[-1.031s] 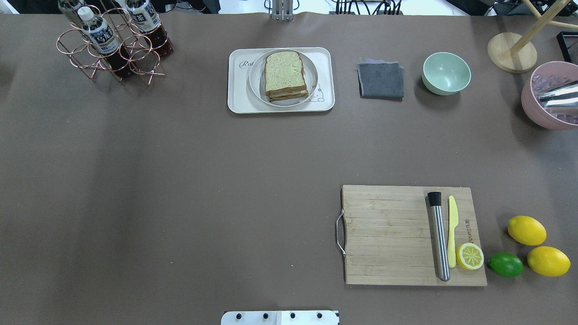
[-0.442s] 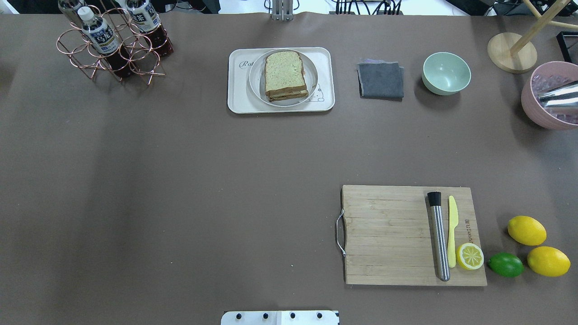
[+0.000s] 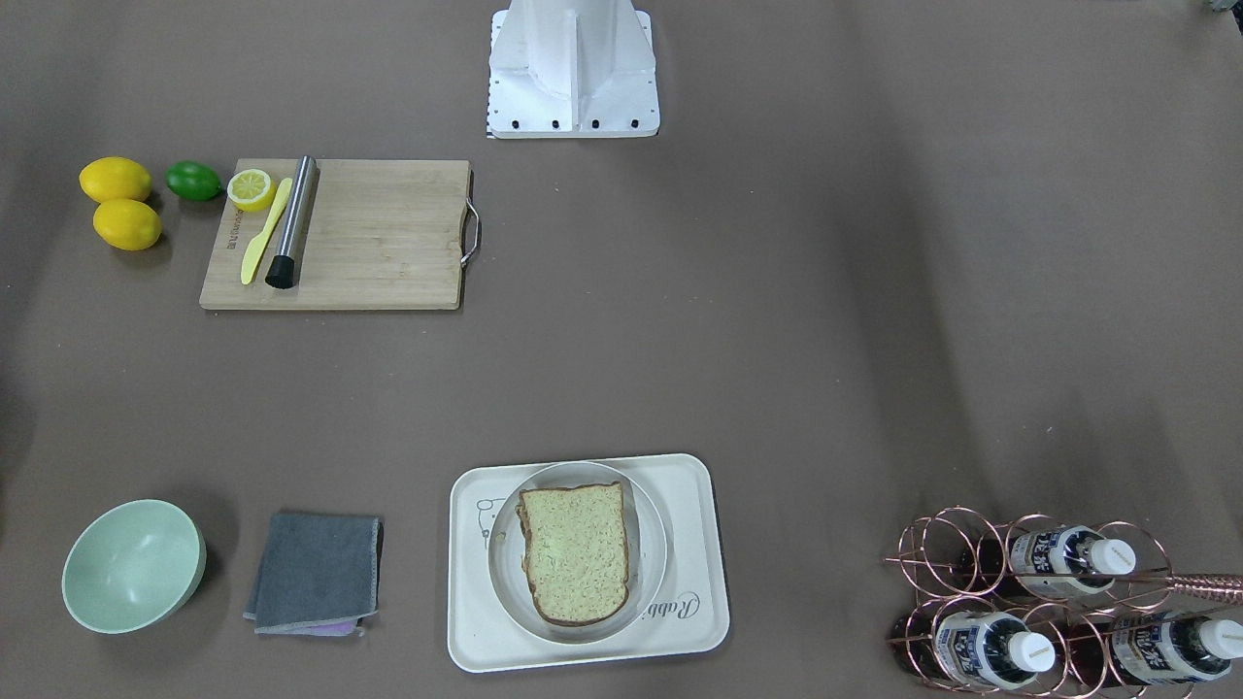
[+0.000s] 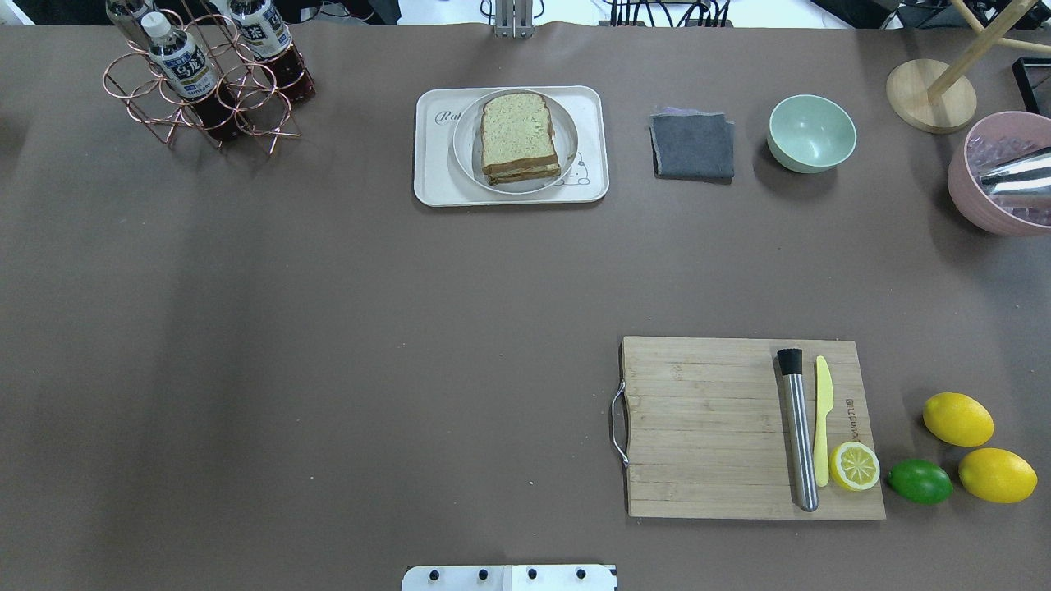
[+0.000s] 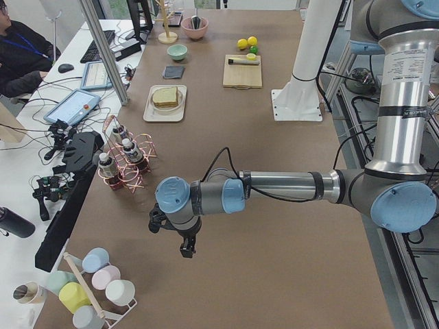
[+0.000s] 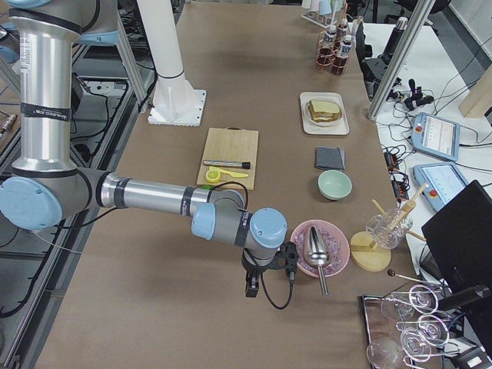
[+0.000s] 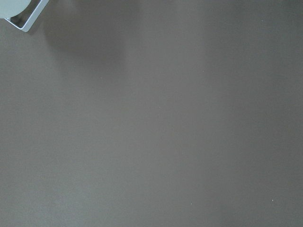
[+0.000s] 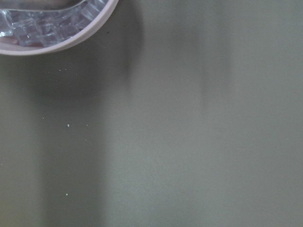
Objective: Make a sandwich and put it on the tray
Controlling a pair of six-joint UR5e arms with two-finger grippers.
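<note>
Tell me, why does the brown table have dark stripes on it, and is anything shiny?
Overhead view: soft, wide shadow bands lie across the table, and the metal scoop glares white. Right wrist view: blurry-edged shadows fall beside the pink bowl. Left wrist view: almost plain table, with a faint shadow at top left.

Seemingly open before tray [image 4: 431, 164]; rack [image 4: 205, 98], cloth [image 4: 692, 146] flanking.

**Left arm [image 5: 281, 185] stretching out at mid-frame**

The left gripper [image 5: 184, 245] is hanging over bare tabletop [image 5: 274, 267] at lower centre, jaw state unclear. At upper left, the sandwich [image 5: 165, 96] is sitting on the tray [image 5: 164, 115], beyond the bottle rack [image 5: 125, 164].
</note>
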